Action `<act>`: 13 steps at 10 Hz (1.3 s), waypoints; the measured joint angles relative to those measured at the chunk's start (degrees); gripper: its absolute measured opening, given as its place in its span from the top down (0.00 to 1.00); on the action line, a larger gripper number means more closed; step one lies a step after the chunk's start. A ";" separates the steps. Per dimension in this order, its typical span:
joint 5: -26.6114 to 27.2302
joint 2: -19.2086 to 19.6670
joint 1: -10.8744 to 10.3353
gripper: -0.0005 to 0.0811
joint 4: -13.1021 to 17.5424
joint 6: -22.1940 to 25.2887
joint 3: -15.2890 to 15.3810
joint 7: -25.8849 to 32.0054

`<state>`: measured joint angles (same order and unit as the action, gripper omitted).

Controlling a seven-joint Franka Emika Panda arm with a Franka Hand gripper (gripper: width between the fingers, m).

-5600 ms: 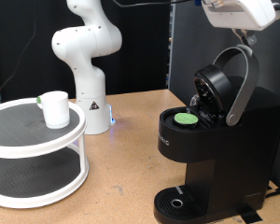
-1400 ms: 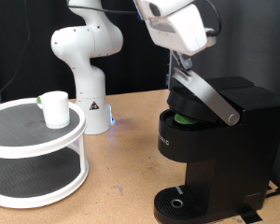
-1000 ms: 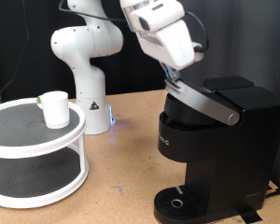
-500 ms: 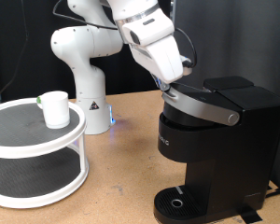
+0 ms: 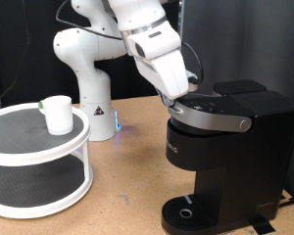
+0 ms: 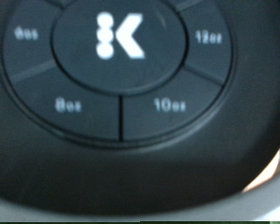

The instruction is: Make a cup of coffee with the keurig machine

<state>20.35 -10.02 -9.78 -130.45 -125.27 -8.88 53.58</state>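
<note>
Standing nearest, the keurig machine (image 5: 223,157) has its lid down; the gripper (image 5: 176,99) rests at its grey handle, grip state impossible to tell. Farther left, the cup (image 5: 58,114) sits on a white tiered stand (image 5: 39,157).

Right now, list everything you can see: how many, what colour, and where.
keurig machine: one, black with grey trim, exterior view's right, lid down.
buttons: one round dark panel with white size labels and a K logo, filling the wrist view.
cup: one, white, on the stand's top tier.
stand: one, white two-tier round, exterior view's left.
pod: one, small with a green top, in the keurig machine, hidden under the lid.
table: one, tan wood, under everything.
arm: one, white, leaning from its base at the back over the machine.
gripper: one, at the machine's top by the lid handle; its jaws are hidden.
</note>
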 joint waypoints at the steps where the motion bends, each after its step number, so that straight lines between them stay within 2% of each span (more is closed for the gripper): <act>1: -1.31 0.48 0.00 0.99 -0.54 -1.06 0.24 -0.74; 4: -3.18 2.55 0.02 0.99 -2.01 -4.92 0.60 -1.39; 9: -2.29 2.47 0.02 0.99 -2.03 -4.75 0.44 -0.89; 13: 0.33 2.03 0.06 0.99 -2.33 -3.42 -0.64 5.43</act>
<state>20.69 -7.99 -9.72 -132.78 -128.68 -9.52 59.01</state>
